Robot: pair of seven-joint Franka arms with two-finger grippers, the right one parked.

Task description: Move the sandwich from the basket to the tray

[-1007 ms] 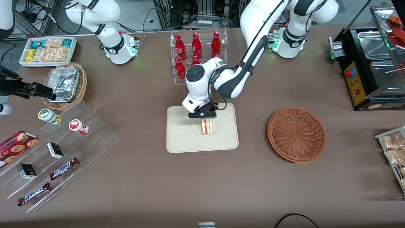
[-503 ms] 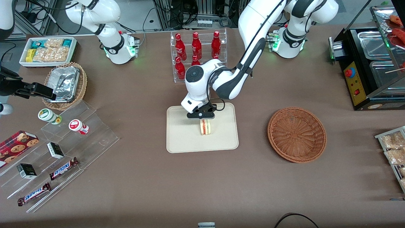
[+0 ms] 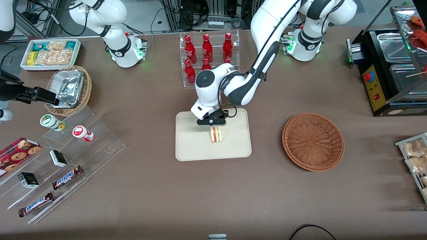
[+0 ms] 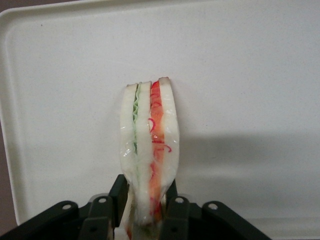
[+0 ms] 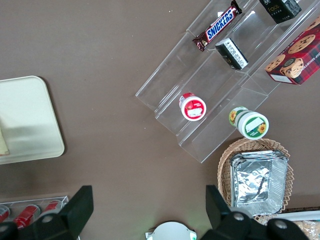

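Since a second ago the left arm's gripper (image 3: pixel 214 125) has come down a little, over the tray (image 3: pixel 190 146). The sandwich (image 3: pixel 216 134) between its fingers (image 4: pixel 118 192) moves with it by the same small amount, and the fingers are now opening on it. The arm's elbow rides somewhat higher than before.

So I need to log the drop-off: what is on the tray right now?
Only the sandwich is on the tray, standing on edge in the gripper, fingers opening on it. Its lower edge rests on the tray.
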